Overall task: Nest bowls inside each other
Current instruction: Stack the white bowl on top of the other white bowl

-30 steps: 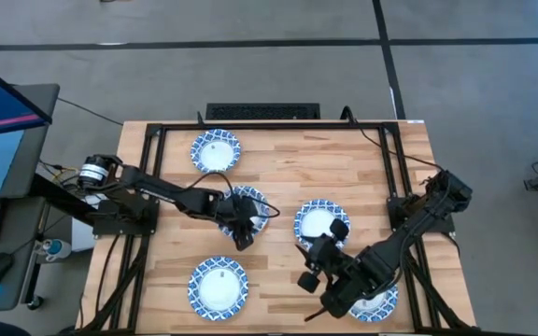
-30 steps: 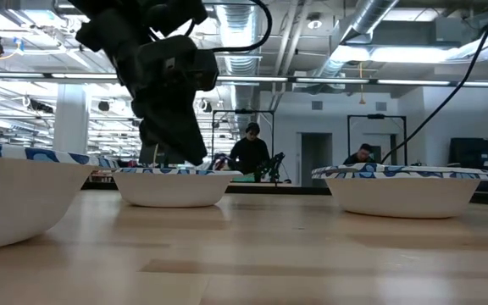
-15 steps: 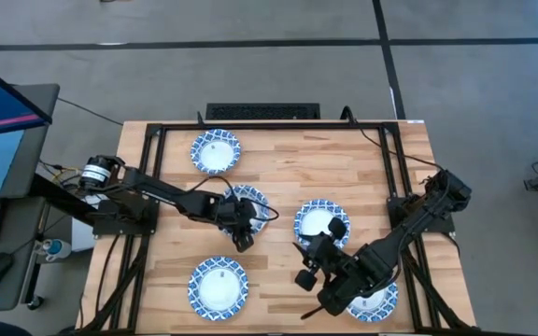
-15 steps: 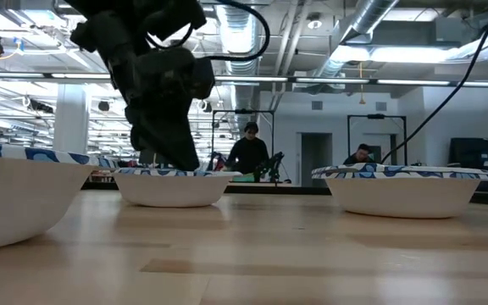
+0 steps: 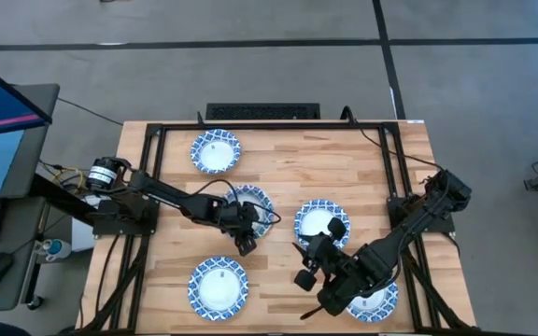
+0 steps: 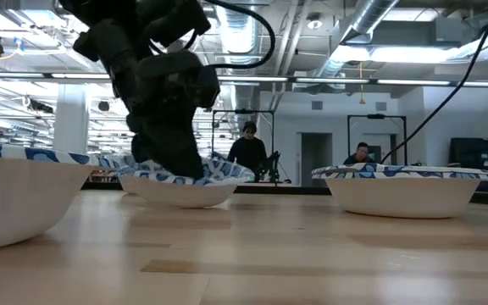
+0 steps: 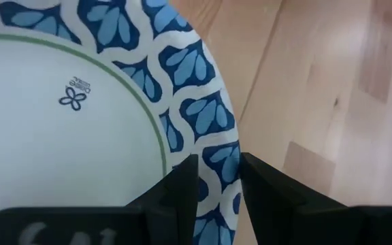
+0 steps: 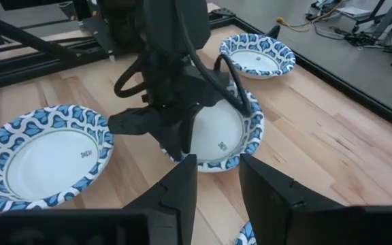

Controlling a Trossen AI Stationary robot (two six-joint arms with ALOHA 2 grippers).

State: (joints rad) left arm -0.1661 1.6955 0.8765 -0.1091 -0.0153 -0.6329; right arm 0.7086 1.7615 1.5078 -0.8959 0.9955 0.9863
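Several blue-rimmed white bowls stand on the wooden table. My left gripper point(image 5: 244, 241) is part open on the middle bowl point(image 5: 250, 203), which sits tilted in the low view point(image 6: 185, 182). Other bowls rest on their bases: a far one point(image 5: 216, 151), a near-left one point(image 5: 219, 285) and one right of centre point(image 5: 320, 222). Another bowl point(image 5: 374, 301) lies mostly hidden under my right arm. My right gripper point(image 5: 303, 265) hangs open beside the right-of-centre bowl, pointing at the middle bowl point(image 8: 216, 133) and touching nothing. My left gripper straddles the middle bowl's patterned rim point(image 7: 218, 163) on its near side, one finger point(image 7: 182, 187) over the white inside and the other finger point(image 7: 257, 187) outside. The fingers come from above, slanting down. The bowl is tilted, its underside point(image 6: 176, 199) on the table.
A black frame point(image 5: 269, 126) runs along the table's far edge and down both sides. Bare wood lies between the bowls and across the far right part of the table point(image 5: 362, 168). People stand in the room beyond the table point(image 6: 248, 152).
My left gripper has moved a little toward the table's near edge and down onto the middle bowl. The bowl, level a second ago, now stands tipped, its right side raised while its underside stays on the table. My right arm has kept still.
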